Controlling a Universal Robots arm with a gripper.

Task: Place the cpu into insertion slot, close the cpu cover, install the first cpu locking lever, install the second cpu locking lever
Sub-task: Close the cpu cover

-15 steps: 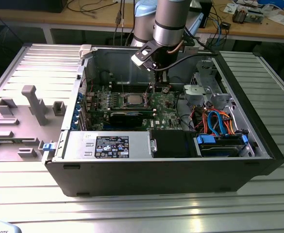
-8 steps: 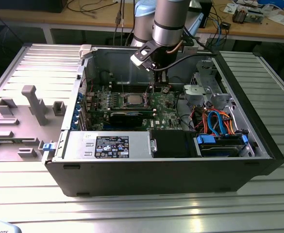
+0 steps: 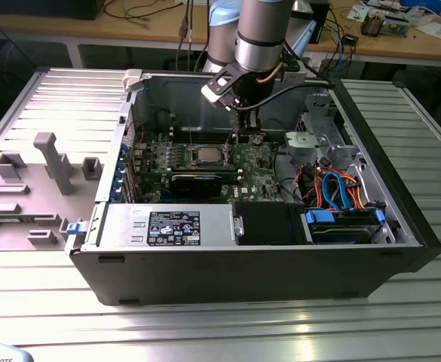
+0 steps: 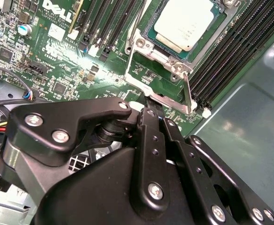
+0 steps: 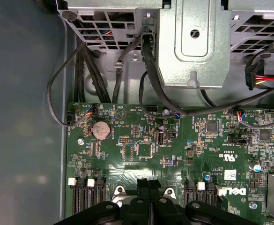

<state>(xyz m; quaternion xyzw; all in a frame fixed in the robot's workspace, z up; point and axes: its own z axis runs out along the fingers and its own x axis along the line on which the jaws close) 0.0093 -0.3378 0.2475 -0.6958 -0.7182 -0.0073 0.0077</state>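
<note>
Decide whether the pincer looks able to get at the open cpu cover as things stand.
Probably yes. The cpu cover stands swung open off the cpu, and the pincer sits right at its free edge with nothing between them. Whether they touch cannot be told.

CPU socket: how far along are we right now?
Done: the chip sits in the socket. In hand: the gripper, fingers together, is at the lower edge of the cover, which stands open off the socket. Left: the cover is not yet down, and both locking steps wait on that.
</note>
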